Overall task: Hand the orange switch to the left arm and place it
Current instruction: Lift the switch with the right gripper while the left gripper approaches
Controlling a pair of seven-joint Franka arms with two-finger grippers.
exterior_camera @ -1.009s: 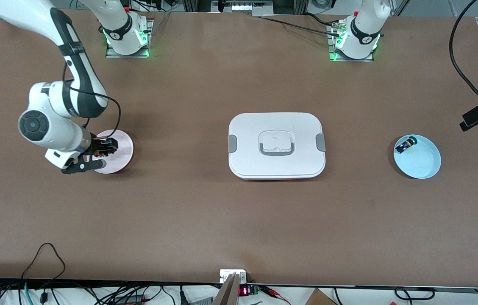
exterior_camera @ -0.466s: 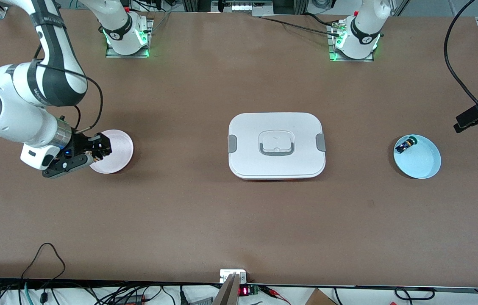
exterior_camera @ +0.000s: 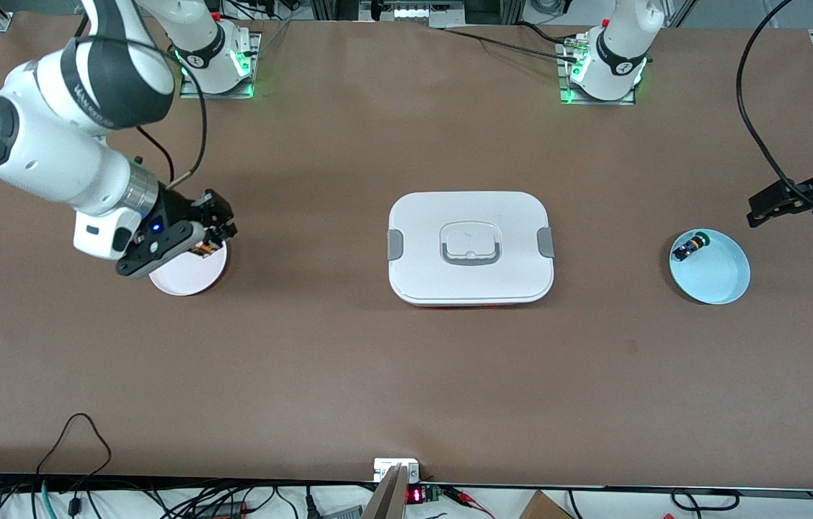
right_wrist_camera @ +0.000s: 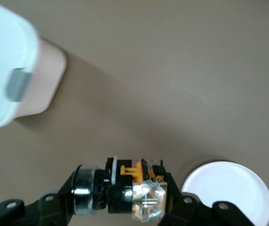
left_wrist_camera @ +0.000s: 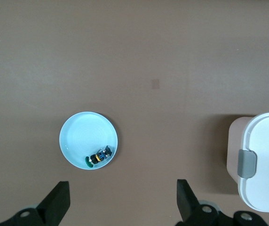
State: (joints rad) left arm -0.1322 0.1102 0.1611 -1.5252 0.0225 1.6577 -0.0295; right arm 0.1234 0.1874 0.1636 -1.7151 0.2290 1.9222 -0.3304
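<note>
Right now the right tool point(exterior_camera: 215, 229) hangs above the edge of a pale pink plate point(exterior_camera: 187, 272) at the right arm's end of the counter point(exterior_camera: 349, 360), its fingers clamped on the orange switch point(right_wrist_camera: 130, 186). From the right wrist view the switch lies crosswise between the black fingers: a round metal-rimmed end on one side, an orange piece and a clear block in the middle. In the front view only a speck of orange shows at the fingertips. The pink plate carries nothing that I can see.

The box point(exterior_camera: 470, 247) sits in the middle of the counter, lid on, grey clips at both short ends and the grey handle recessed in the top. It is well apart from both tools.

Toward the left arm's end a light blue plate point(exterior_camera: 716, 274) rests on the counter, and in it, close to the rim, lies a small blue-black switch point(exterior_camera: 689, 248) with a green tip.

The left tool point(exterior_camera: 785, 202) is up in the air over bare counter just beside the blue plate, on the side toward the robots' bases. Its fingers stand wide apart and hold nothing; the left wrist view looks straight down between them at the blue plate and one end of the box.
</note>
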